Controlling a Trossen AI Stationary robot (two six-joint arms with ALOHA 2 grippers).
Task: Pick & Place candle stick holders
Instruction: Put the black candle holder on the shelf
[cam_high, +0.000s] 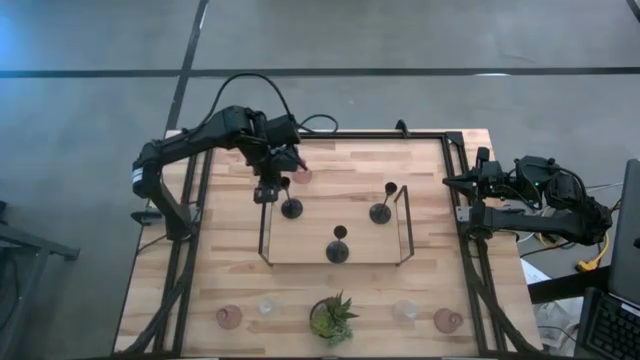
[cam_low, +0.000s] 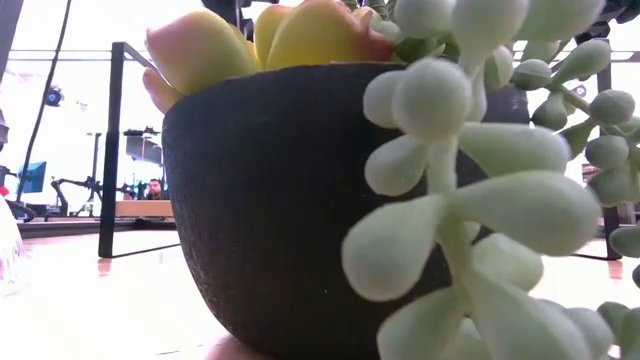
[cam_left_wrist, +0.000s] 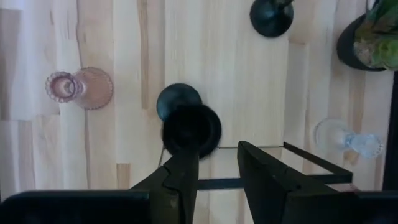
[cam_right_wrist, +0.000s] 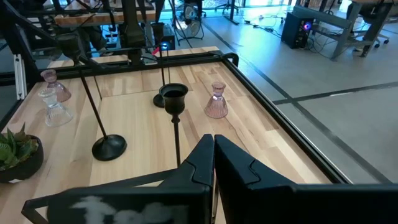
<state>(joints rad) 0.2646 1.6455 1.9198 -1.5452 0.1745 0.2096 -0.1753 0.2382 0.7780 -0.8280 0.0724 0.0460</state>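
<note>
Black metal on pale wood: three black candle stick holders stand inside the wire-framed tray (cam_high: 405, 225), one at its left end (cam_high: 291, 208), one toward its right end (cam_high: 381, 212), one at the near rail (cam_high: 338, 250). The left tool (cam_high: 270, 192) hangs right over the left-end holder, at the tray's left rail, fingers apart, with the holder's cup (cam_left_wrist: 191, 129) just off one fingertip and nothing clamped.

The right tool (cam_high: 452, 181) waits outside the tray's right rail, fingers pressed together.

Three pink glass holders sit outside the tray: one beyond its far left corner (cam_high: 303, 175), one off its near left corner (cam_high: 229, 317), one off its near right corner (cam_high: 447, 320). Two clear ones (cam_high: 266, 307) (cam_high: 404, 310) flank the potted plant (cam_high: 333, 318), which sits in front of the tray.

The risk, as I judge it: that thin stem is top-heavy, so a finger brushing the cup could tip the holder against the rail.

Hard to read: the low view is filled by the plant's pot (cam_low: 270, 200), hiding much of the tray. The clear glass barely shows from above.
</note>
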